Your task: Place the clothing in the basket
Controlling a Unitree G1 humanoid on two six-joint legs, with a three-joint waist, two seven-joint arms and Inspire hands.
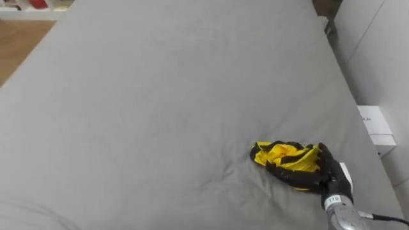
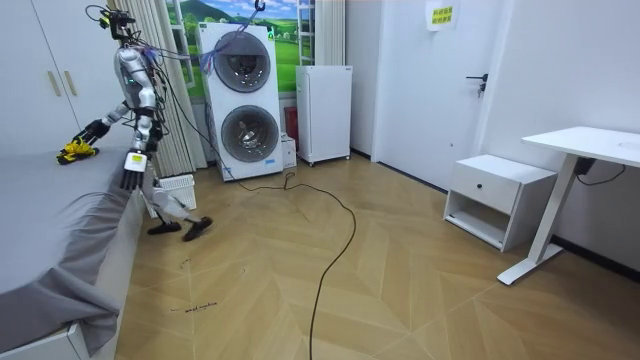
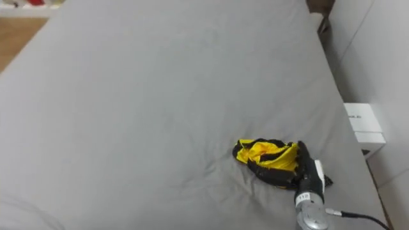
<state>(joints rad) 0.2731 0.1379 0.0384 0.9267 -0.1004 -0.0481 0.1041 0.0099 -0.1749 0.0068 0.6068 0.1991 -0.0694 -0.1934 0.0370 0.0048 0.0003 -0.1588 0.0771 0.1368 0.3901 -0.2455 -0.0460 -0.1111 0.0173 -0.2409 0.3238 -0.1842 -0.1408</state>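
Left eye view shows the yellow and black garment [image 1: 278, 154] bunched in a small heap on the grey bed [image 1: 160, 96]. It lies close to the bed's right edge and toward the near end as I look down on it. The rest of the sheet runs bare and only lightly creased to the left edge and the far end.

My right hand [image 1: 328, 174] comes in from the lower right and rests on the right side of the heap. Its dark fingers are at the cloth, but they blend with the black fabric, so whether they grip it is hard to read. The garment sits on the sheet, not lifted.

Just past the bed's right edge a white box [image 1: 376, 124] stands low against the pale wall.

From the room view, I stand beside the bed, leaning over it with my right arm stretched out to the garment. My left hand [image 2: 130, 178] hangs down by the bed's edge, and it is open. Behind me stands a stacked washer and dryer [image 2: 245, 100].
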